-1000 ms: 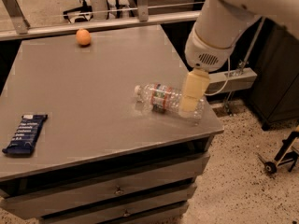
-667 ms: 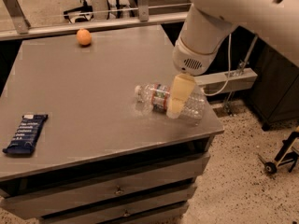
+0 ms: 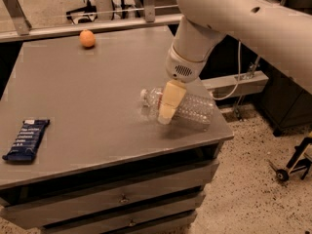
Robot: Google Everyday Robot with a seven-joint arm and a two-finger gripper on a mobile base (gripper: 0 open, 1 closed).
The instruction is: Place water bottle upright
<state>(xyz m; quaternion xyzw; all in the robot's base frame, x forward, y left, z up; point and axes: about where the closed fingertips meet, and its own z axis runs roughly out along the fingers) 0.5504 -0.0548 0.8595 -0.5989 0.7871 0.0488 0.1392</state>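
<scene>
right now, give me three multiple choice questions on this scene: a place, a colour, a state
1. Where on the table is the water bottle? A far left corner; B near the front right corner; C centre.
2. What colour is the ball? A orange; B green; C white.
3. How is the bottle? A upright; B on its side; C lifted.
Key: B, it lies by that corner, the gripper down over its middle; A, plainly orange; B, its cap points left along the tabletop.
</scene>
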